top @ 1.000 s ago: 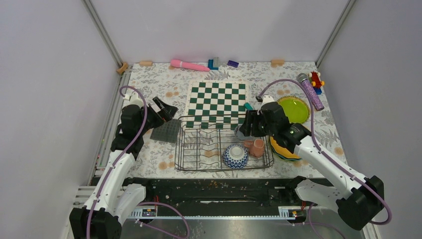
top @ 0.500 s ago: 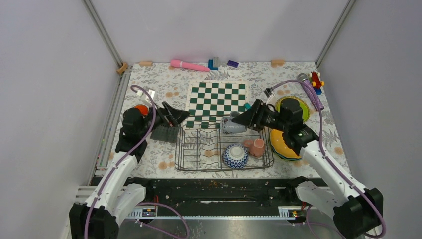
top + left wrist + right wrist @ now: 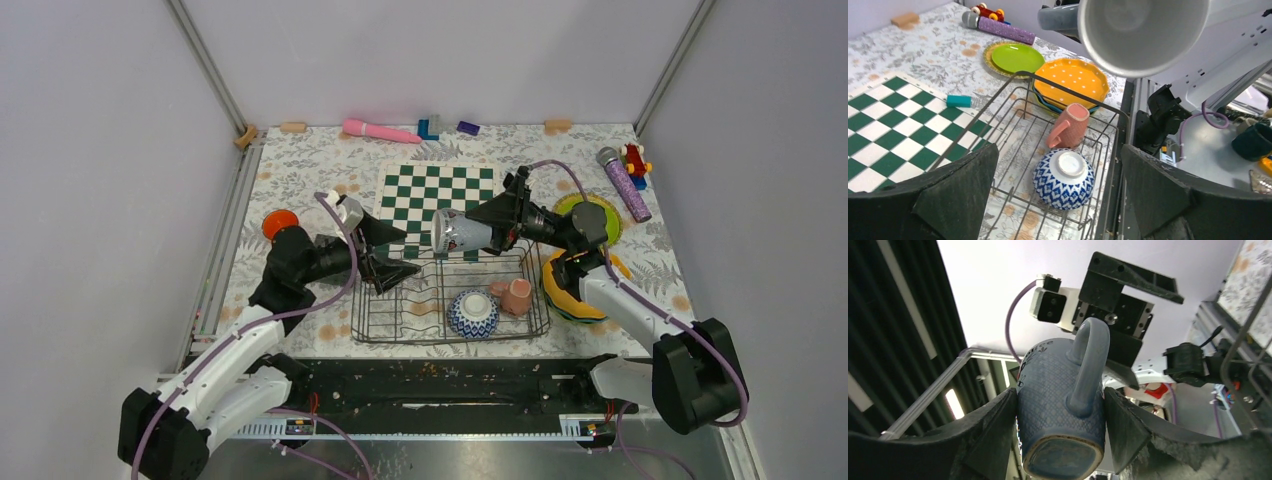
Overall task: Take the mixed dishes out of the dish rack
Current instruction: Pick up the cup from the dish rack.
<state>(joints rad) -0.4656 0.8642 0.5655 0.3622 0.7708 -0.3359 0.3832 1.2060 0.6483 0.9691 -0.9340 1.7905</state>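
My right gripper (image 3: 478, 228) is shut on the small grey cup (image 3: 452, 232), holding it on its side in the air over the far edge of the dish rack (image 3: 400, 338). In the right wrist view the grey cup (image 3: 1063, 410) fills the gap between both fingers. The blue-and-white bowl (image 3: 472, 312) lies upside down in the rack, with the pink mug (image 3: 515, 295) next to it. My left gripper (image 3: 395, 252) is open at the rack's left end, and its wrist view shows the bowl (image 3: 1064, 178) between its fingers, further off. An orange cup (image 3: 280, 222) stands left of the left arm.
A yellow-orange plate (image 3: 565, 292) tops a stack right of the rack. A lime green plate (image 3: 598, 222) lies behind it. The checkered board (image 3: 435, 190) lies beyond the rack with a teal block (image 3: 958, 100) at its edge. A pink wand (image 3: 380, 131), a purple microphone (image 3: 625, 183) and a toy (image 3: 633, 157) lie along the back.
The right gripper has lifted the grey cup out of the rack and tipped it sideways. The left arm has swung right to the rack's left end, uncovering the orange cup.
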